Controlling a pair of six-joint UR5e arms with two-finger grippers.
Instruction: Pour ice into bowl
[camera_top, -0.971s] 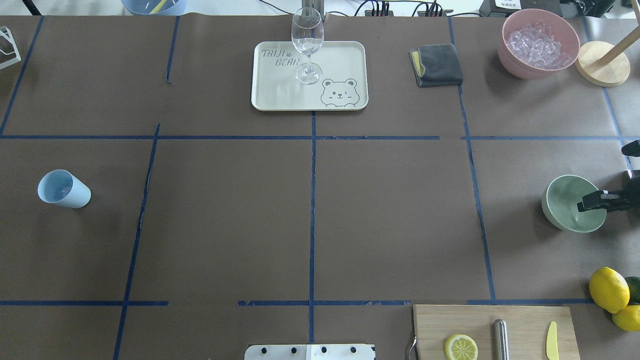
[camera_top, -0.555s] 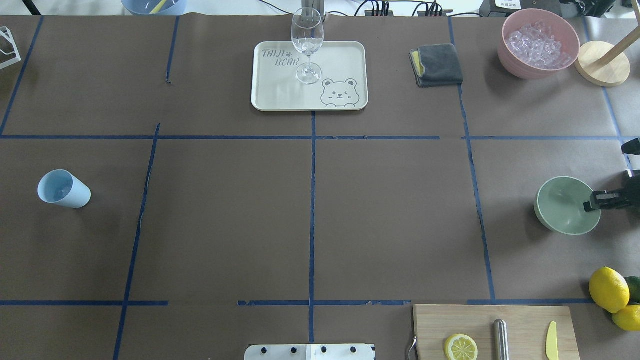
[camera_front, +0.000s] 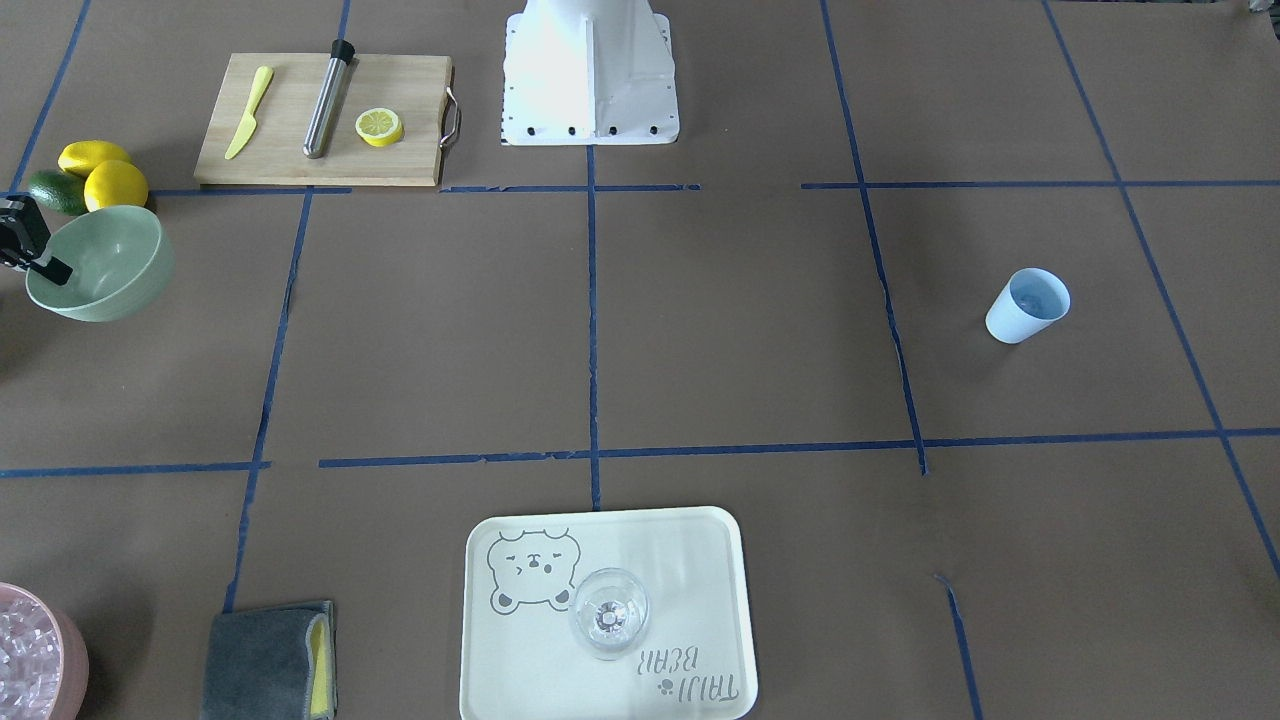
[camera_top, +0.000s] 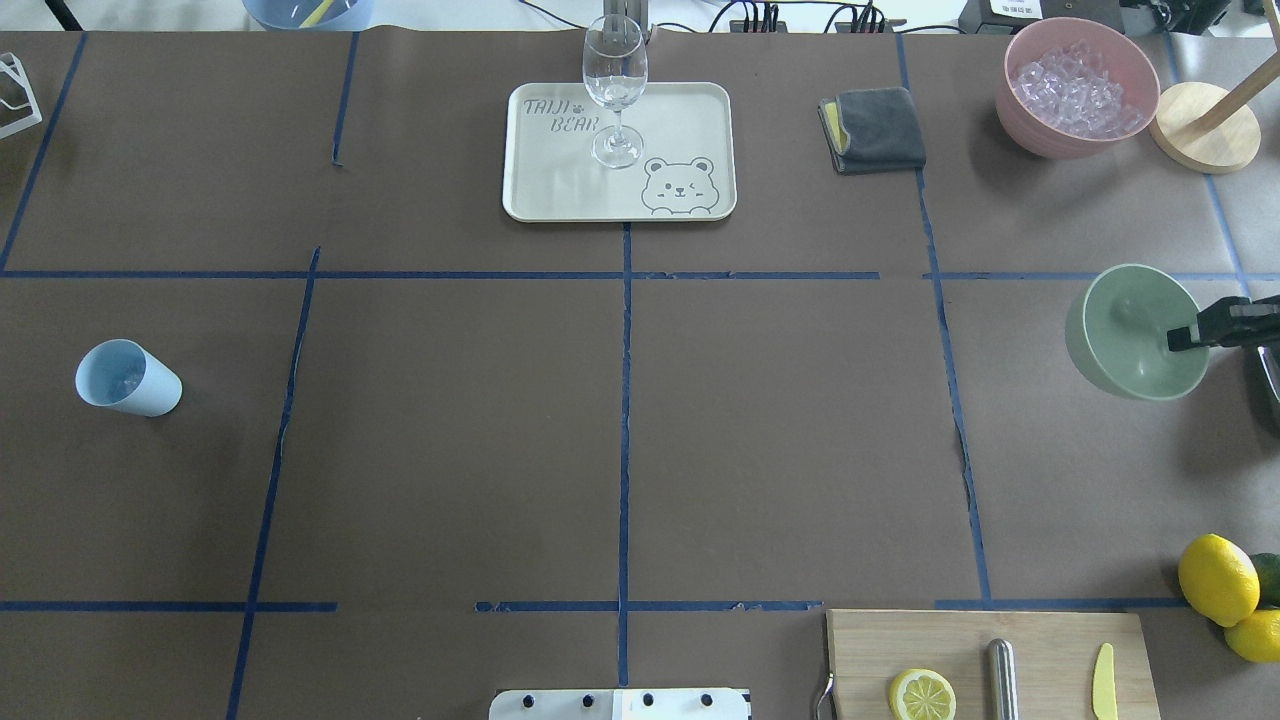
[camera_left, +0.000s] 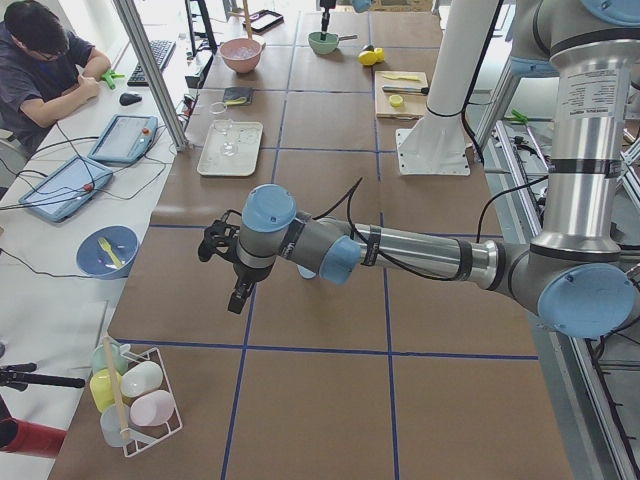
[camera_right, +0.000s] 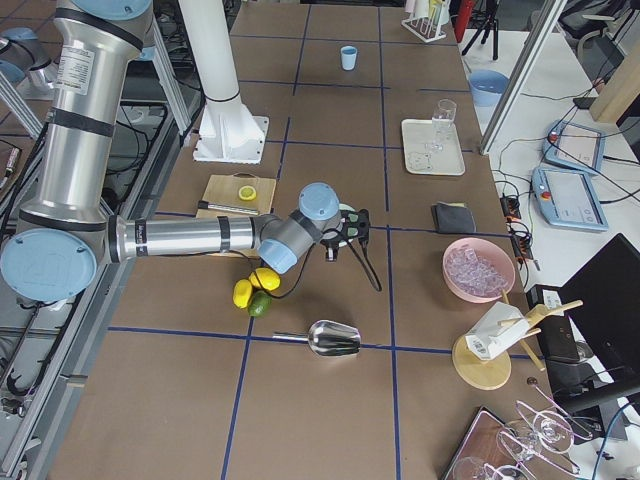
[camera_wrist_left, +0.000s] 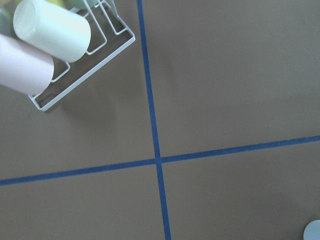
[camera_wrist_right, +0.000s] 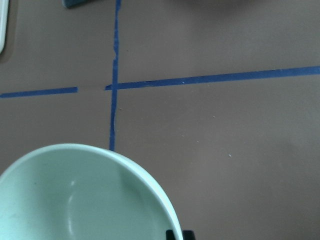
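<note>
My right gripper (camera_top: 1192, 335) is shut on the right rim of the pale mint-green bowl (camera_top: 1125, 335). It holds the bowl tilted above the table at the right edge. The front-facing view has the bowl (camera_front: 100, 262) at far left with the gripper (camera_front: 45, 266) on its rim. The right wrist view is filled low down by the bowl's rim (camera_wrist_right: 75, 200); nothing lies in the part that shows. The ice (camera_top: 1075, 85) is heaped in a pink tub (camera_top: 1040, 135) at the far right. My left gripper (camera_left: 238, 290) hovers over the table's left end; it is open.
A light blue cup (camera_top: 128, 378) stands at the left. A tray (camera_top: 560, 190) with a wine glass (camera_top: 614, 80) and a grey cloth (camera_top: 875, 128) lie at the far side. A cutting board (camera_top: 1040, 640), lemons (camera_top: 1218, 578) and a metal scoop (camera_right: 335, 338) are near right.
The bowl has been lifted off the table and carried away from the robot, toward the pink tub, with the right gripper on its rim. The rest has not moved.
</note>
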